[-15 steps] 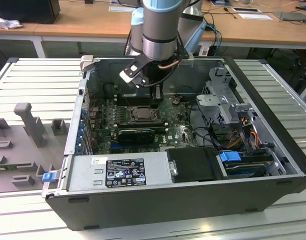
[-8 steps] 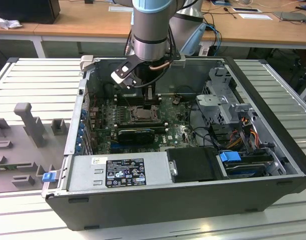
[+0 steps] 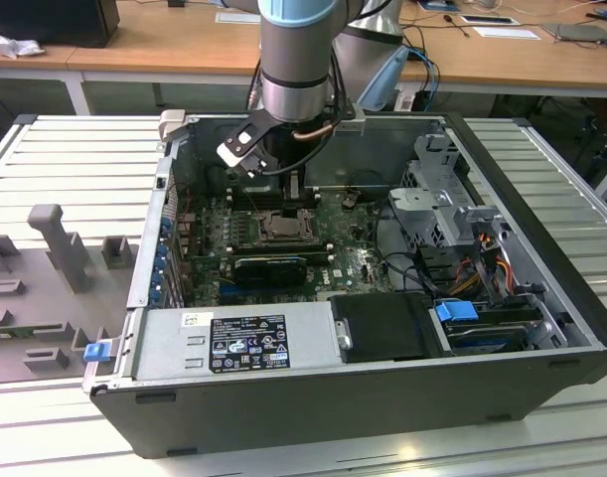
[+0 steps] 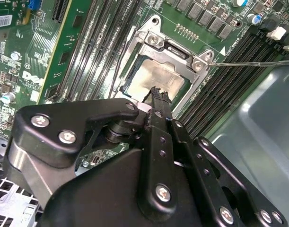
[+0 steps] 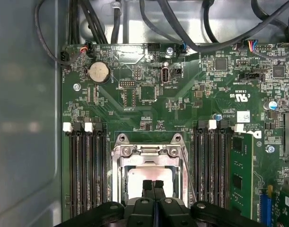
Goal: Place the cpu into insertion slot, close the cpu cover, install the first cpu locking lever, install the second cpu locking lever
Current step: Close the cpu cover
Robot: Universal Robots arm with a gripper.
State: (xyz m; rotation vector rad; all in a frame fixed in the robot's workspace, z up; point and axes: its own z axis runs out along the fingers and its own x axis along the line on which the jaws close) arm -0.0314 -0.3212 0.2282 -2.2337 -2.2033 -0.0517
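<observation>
Pale silver-beige metal at the middle of the socket [image 5: 123, 138]: the cpu [image 5: 135, 176], lying flat inside it, ringed by the cpu cover [image 5: 146, 151], a grey steel frame down around the socket's opening. Directly over the socket's centre, the hand [image 5: 153, 185], narrow, fingers [image 5: 147, 189] pressed together with nothing between them, tips just above the chip's top in the first wrist view. Beside the socket, a thin wire locking lever [image 4: 248, 63] reaching out past its edge, seemingly not latched. By the look of it, a light, stiff, slick little plate, quick to slide and unforgiving of tilt, probably fragile underneath; best taken by two opposite edges, never pushed hard on the face. Cover likely thin and springy; better pressed on the frame than over the open centre. Lever probably a stiff spring wire, apt to slip off a smooth fingertip.
</observation>
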